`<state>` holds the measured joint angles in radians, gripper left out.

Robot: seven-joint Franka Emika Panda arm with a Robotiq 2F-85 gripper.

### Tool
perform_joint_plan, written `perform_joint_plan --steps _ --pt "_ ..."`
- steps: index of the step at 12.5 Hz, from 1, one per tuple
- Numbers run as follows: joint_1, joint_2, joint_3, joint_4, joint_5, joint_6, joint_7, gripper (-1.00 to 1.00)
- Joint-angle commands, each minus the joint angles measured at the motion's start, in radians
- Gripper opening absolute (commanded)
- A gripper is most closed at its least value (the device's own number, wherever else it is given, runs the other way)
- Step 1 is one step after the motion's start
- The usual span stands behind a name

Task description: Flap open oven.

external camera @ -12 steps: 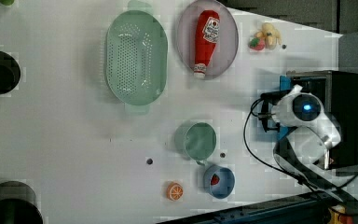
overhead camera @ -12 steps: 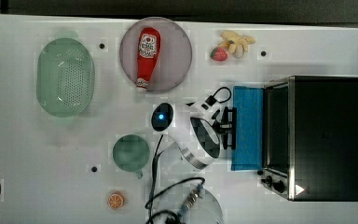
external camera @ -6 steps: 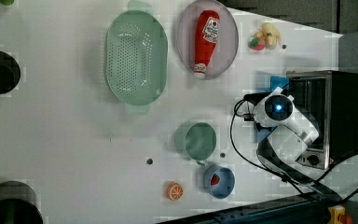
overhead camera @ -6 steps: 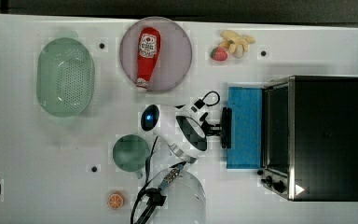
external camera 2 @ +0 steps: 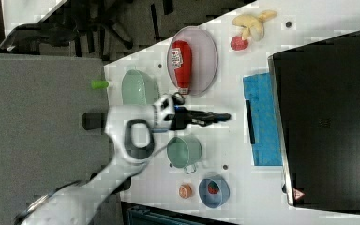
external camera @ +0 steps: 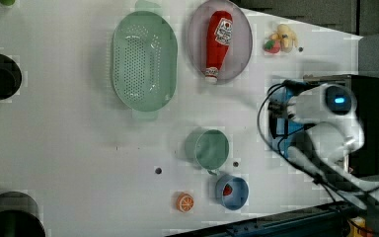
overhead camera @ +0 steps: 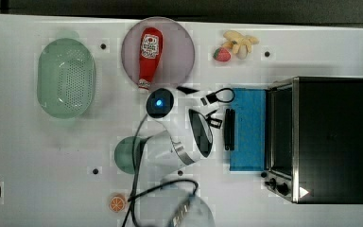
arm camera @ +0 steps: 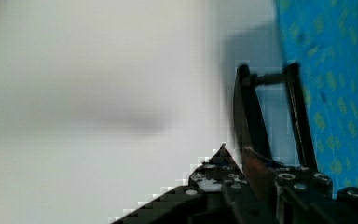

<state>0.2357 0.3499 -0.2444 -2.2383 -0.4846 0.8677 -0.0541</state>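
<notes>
- Blue-tinted door (overhead camera: 248, 130) of the oven (overhead camera: 328, 139) hung partly open above the white worktop (overhead camera: 38, 156), reaching toward the top view's left from the silver front frame; its dark bar handle (overhead camera: 229, 128) ran along the door's free edge.
- Oven body, black-topped, stood at the top view's right edge of the worktop, with small black knobs (overhead camera: 276, 185) at the lower end of the front frame in the top view.
- End effector (overhead camera: 216, 119) sat just beside the bar handle on the top view's left; in the wrist view its fingers (arm camera: 247, 140) appeared nearly together, with nothing seen clamped between them, and the handle (arm camera: 298, 116) lay close alongside. Contact with the handle could not be judged.
- White arm (external camera 2: 131, 136) reached across the worktop from the right view's lower left.
- Ketchup bottle (overhead camera: 148, 56) lay on a pinkish plate (overhead camera: 179, 52), far left of the oven in the top view.
- Green colander (overhead camera: 66, 78), green cup (external camera: 208, 148), blue bowl (external camera: 232, 192) and an orange slice (overhead camera: 116, 204) stood well apart from the oven.
</notes>
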Motion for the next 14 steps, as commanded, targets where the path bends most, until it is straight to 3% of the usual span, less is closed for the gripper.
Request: perform_joint_plan --steps 1,5,6,11,14 --pt "-0.007 -0.225 -0.002 0.062 0.178 -0.079 0.060 -0.65" --pt "-0.008 -0.419 -0.022 0.134 0.449 -0.417 0.068 -0.65" --pt "-0.008 -0.451 -0.029 0.168 0.474 -0.499 0.069 -0.65" --pt "-0.009 -0.570 -0.034 0.312 0.449 -0.667 0.071 -0.65" --pt "-0.010 -0.596 -0.036 0.351 0.438 -0.782 0.184 -0.65"
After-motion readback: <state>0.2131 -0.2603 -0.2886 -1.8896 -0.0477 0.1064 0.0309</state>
